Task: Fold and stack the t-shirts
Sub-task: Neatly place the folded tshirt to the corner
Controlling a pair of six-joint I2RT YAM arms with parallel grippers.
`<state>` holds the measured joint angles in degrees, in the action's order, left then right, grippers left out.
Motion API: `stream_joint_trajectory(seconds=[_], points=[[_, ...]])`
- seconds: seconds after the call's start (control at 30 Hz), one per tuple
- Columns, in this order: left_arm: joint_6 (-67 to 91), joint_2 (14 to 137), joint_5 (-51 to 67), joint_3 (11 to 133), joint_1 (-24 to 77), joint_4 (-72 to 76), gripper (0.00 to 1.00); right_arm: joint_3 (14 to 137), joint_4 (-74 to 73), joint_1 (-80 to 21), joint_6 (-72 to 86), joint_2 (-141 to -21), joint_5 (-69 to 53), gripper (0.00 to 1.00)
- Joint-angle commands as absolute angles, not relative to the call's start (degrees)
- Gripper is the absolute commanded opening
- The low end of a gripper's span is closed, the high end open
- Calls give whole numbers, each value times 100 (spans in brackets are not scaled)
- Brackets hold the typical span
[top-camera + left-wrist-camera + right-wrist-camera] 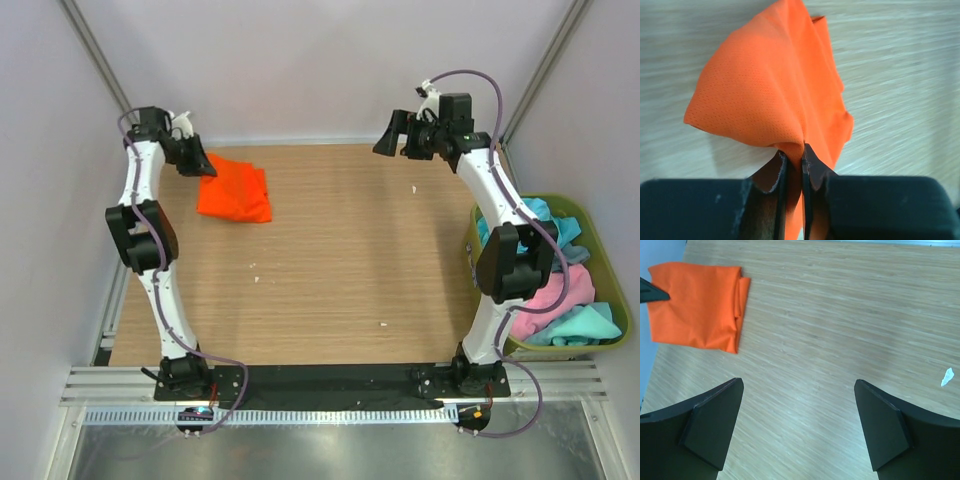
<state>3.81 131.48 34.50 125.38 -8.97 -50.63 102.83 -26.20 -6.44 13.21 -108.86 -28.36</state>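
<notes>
The task looks to be at an early stage. One orange t-shirt (235,193) hangs from the left pincer above the counter (350,260) near its far left corner, already folded into a compact rectangle. It is the only garment out, so no stack has been started yet.

The other shirts, among them a turquoise one (560,232) and a pink one (545,295), sit crumpled in the olive-green bin (560,201) beyond the right edge of the counter. Each of them is yet to be taken out, folded and stacked.

The left pincer (802,150) is closed tight on the orange cloth, its jaws meeting around a pinched ridge at the shirt's far left side. In the left wrist view the fabric hangs from that pinch, clear of the wood. Whether this grip is a last tidying tug or a carry to a stacking spot cannot be told.

The right pincer (799,382) hangs near the far edge toward the right corner, jaws wide apart and holding nothing, with bare wood beneath it and the orange t-shirt well away to its left
</notes>
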Motion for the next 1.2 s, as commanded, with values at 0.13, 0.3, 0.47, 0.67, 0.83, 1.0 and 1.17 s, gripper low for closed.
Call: stream_joint_trajectory(seconds=[0.13,0.3,0.47,0.67,0.83,1.0,1.17], points=[[-878,13710,2506,13955,-1590,-6757,1,9537,-2795,-642,941,-10135,-2567,100],[-1046,14150,1602,14510,-1775,-6593,0,9124,-2839,-528,879,-9730,-2479,100],[-1283,14414,687,14677,-1793,-6198,0,8930,-2856,-466,879,-9563,-2408,100],[-1213,14783,-395,15064,-1802,-5565,0,8798,-2821,-431,905,-9396,-2215,100],[-1441,14845,-817,15047,-1802,-4993,0,8772,-2909,-387,905,-9325,-2171,100],[-1424,14967,-1002,15152,-1802,-4641,0,8570,-2909,-378,905,-9150,-2136,100],[-1503,15178,-1213,15293,-1802,-4351,0,8359,-2936,-290,923,-9018,-2109,100]])
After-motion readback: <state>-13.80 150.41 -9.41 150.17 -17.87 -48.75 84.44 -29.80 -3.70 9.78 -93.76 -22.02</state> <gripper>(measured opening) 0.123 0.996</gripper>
